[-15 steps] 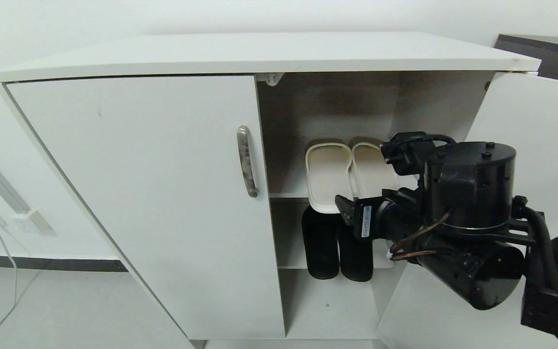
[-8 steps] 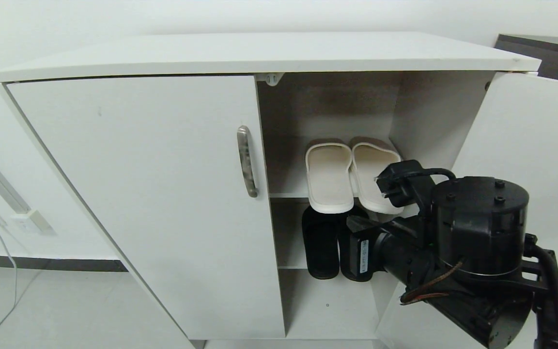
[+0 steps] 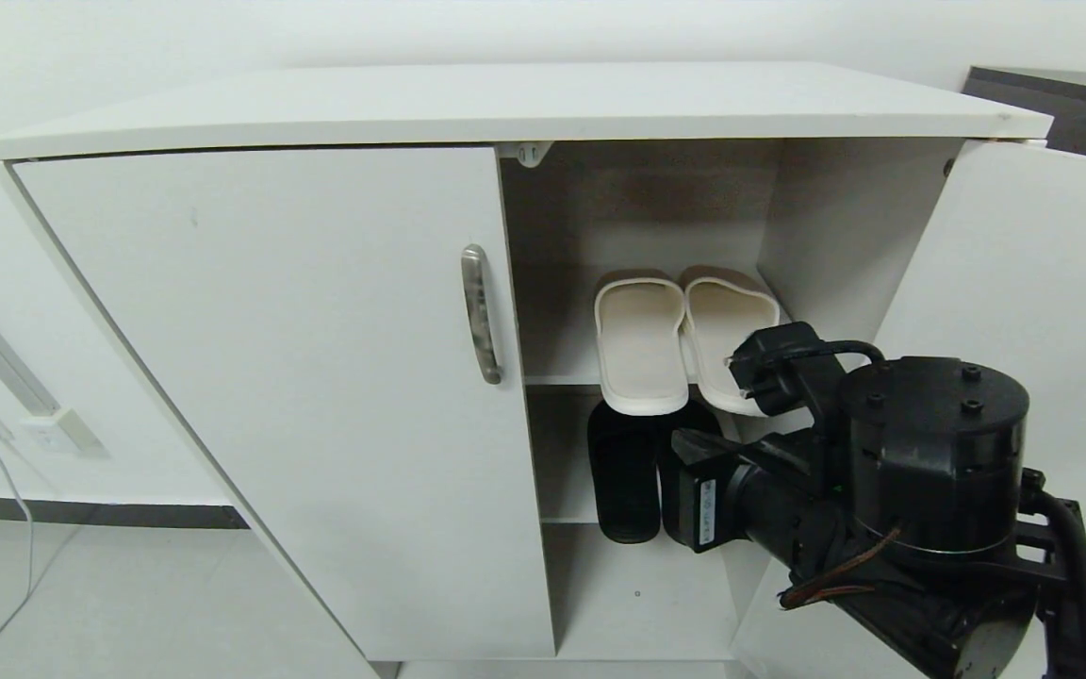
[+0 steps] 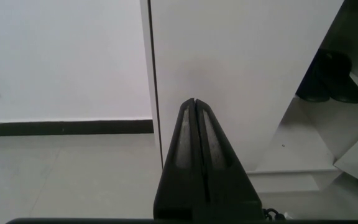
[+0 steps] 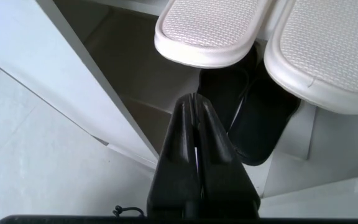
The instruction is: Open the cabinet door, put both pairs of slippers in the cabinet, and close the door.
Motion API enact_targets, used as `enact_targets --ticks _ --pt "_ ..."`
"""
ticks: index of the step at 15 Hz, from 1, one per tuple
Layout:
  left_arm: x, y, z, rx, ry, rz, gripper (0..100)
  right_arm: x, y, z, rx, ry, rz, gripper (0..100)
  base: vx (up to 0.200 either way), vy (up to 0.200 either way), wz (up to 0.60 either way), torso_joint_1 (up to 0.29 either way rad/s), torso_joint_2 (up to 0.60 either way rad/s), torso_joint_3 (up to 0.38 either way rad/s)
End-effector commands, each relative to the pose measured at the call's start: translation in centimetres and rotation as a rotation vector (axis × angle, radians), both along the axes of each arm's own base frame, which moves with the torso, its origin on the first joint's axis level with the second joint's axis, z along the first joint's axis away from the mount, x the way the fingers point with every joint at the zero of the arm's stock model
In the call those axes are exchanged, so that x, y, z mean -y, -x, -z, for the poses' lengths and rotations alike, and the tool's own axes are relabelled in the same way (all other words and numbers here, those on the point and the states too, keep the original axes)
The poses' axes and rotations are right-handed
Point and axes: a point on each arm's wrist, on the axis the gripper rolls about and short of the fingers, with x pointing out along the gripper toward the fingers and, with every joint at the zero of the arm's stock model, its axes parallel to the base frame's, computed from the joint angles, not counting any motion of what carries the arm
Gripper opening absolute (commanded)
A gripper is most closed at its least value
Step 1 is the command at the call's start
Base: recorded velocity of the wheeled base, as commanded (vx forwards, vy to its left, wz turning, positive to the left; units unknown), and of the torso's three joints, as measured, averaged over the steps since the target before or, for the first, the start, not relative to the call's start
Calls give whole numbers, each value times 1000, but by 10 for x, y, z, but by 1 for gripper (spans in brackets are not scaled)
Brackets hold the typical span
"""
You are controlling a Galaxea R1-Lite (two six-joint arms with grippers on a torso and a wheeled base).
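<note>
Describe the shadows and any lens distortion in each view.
Head view: the cabinet sides lean inward toward the floor, a wide-lens effect; deep shadow fills the back behind the white slippers. Right wrist view: the black slippers lie in shade under them. Left wrist view: the door is evenly lit, without glare.

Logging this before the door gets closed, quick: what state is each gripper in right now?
Left gripper: closed, holding nothing.
Right gripper: closed, holding nothing.
</note>
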Motion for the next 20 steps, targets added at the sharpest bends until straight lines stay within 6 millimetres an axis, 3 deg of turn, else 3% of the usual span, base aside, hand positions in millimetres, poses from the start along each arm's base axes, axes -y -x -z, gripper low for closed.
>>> enact_targets --ticks 1,20 --pt "0 0 0 -1 0 -1 0 -1 0 1 -3 4 -1 0 0 0 0 0 0 0" --pt "0 0 0 -1 0 1 0 3 1 10 -8 41 -4 0 -189 0 0 2 2 2"
